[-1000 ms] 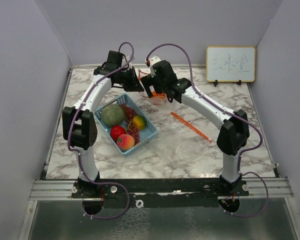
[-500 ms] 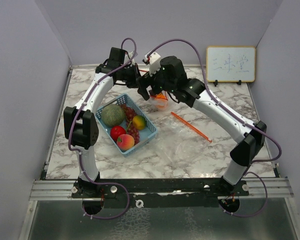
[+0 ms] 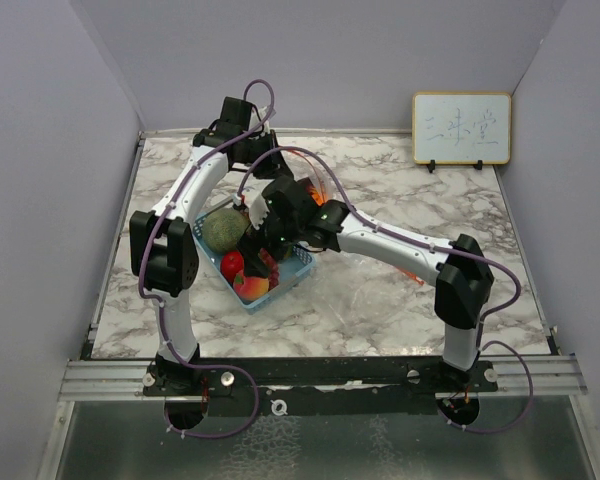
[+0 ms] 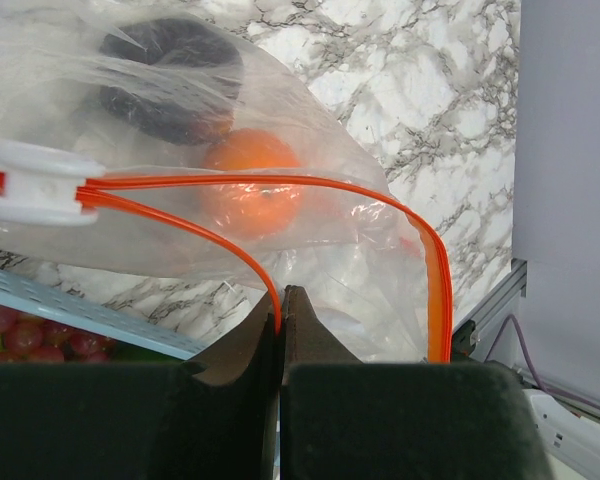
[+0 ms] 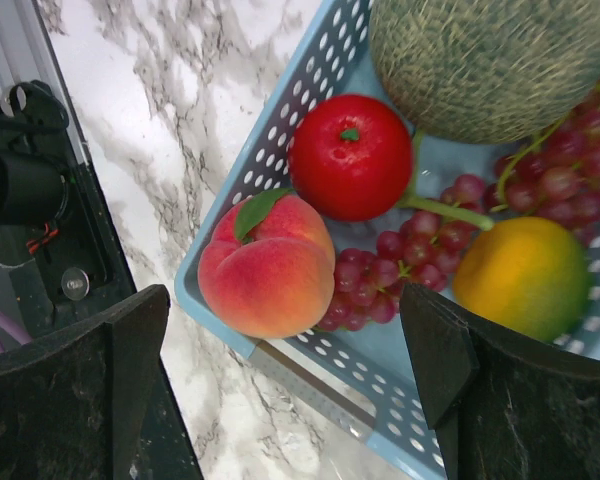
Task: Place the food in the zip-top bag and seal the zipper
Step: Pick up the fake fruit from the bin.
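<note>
From above, the right gripper [image 3: 263,243] hangs over the basket [image 3: 296,270]. Left wrist view: the left gripper [image 4: 282,303] pinches the zipper [image 4: 180,181] of the bag [image 4: 365,235] beside the basket; orange [image 4: 250,195] and dark fruit [image 4: 170,75] are inside. Right wrist view: jaws spread; peach [image 5: 270,270], apple [image 5: 350,155], melon [image 5: 480,60], grapes [image 5: 380,265] not yet bagged.

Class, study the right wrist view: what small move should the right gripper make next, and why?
Probably lower the open right gripper straight down and close on the peach. It lies almost directly under the spread fingers, at a corner of the light-blue basket, while the left gripper pinches the zip-top bag by its orange zipper edge, mouth apart.
</note>
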